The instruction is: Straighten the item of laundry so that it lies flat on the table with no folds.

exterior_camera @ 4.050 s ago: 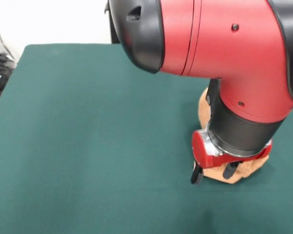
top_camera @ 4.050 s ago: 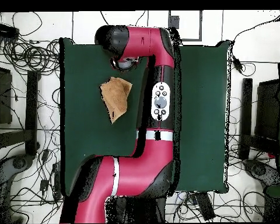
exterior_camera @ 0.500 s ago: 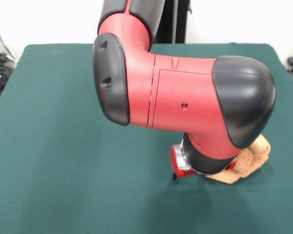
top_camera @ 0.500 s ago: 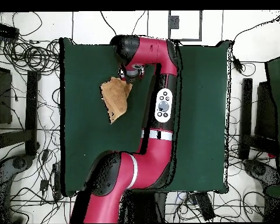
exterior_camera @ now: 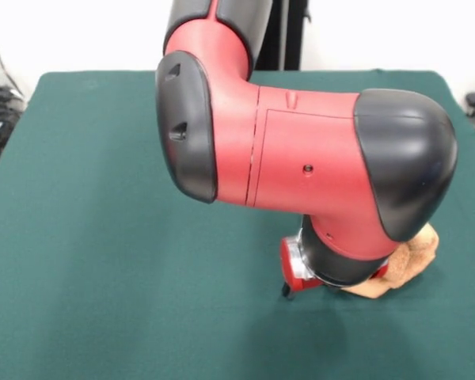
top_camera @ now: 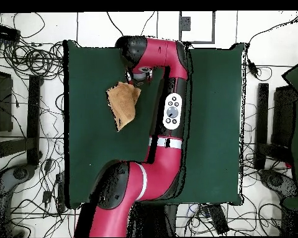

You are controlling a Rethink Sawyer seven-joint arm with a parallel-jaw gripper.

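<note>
The tan towel [exterior_camera: 414, 252] lies bunched and folded on the green table [exterior_camera: 103, 237] at the near right of the front view, mostly hidden behind my arm. In the overhead view the towel [top_camera: 122, 104] is a folded, roughly triangular heap on the table's left half [top_camera: 89, 155]. My gripper [exterior_camera: 288, 286] is low over the table at the towel's edge. In the overhead view the gripper [top_camera: 139, 77] sits at the towel's upper right corner. The arm's wrist hides it, so I cannot tell whether it holds the cloth.
My big red and black arm [exterior_camera: 301, 166] fills the middle of the front view and reaches across the table's centre in the overhead view [top_camera: 170, 111]. Cables and equipment lie on the floor around the table [top_camera: 27, 62].
The arm has shifted slightly towards the front camera and to its right. It now covers a little more of the towel. The towel's shape looks unchanged.
</note>
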